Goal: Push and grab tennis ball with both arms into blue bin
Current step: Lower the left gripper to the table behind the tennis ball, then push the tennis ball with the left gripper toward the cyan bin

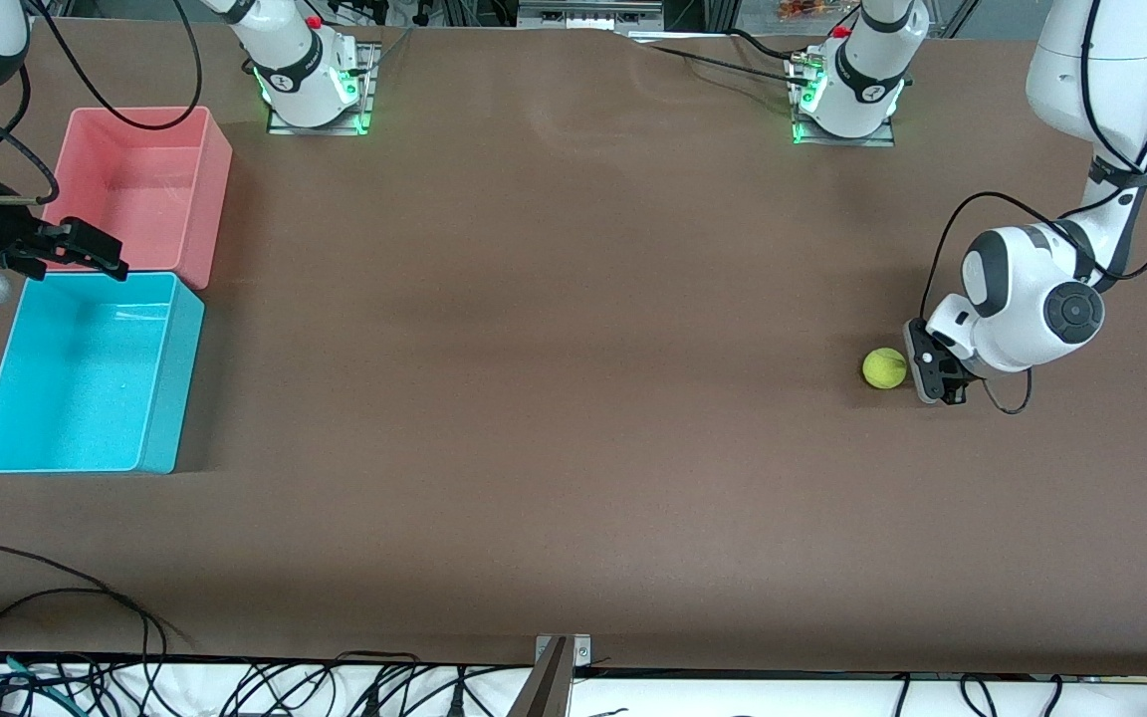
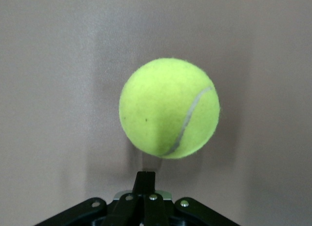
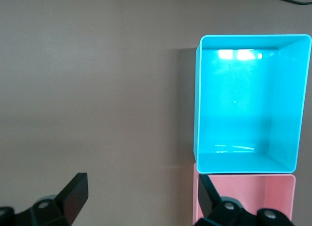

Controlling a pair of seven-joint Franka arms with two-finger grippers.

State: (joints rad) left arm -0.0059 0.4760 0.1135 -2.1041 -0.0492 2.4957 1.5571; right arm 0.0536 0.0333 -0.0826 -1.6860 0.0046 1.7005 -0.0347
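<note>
Tennis ball [image 1: 884, 367] lies on the brown table [image 1: 554, 398], toward the left arm's end, well apart from both bins. We start with the biggest things. The table carries two bins at the right arm's end: the blue bin [image 1: 91, 373] is nearer to the front camera, and the pink bin [image 1: 145, 189] touches it at its 12 o'clock side in the front view. We see nothing inside either bin.

The left gripper [image 1: 935, 376] is low at the table, just beside the ball, at the ball's 3 o'clock in the front view. Its fingers [image 2: 145, 179] are pressed together and hold nothing; in the left wrist view their tip points at the ball.

The right gripper [image 1: 86, 249] hangs over the edge where the two bins meet. Its fingers [image 3: 73, 194] are spread wide with nothing between them.
</note>
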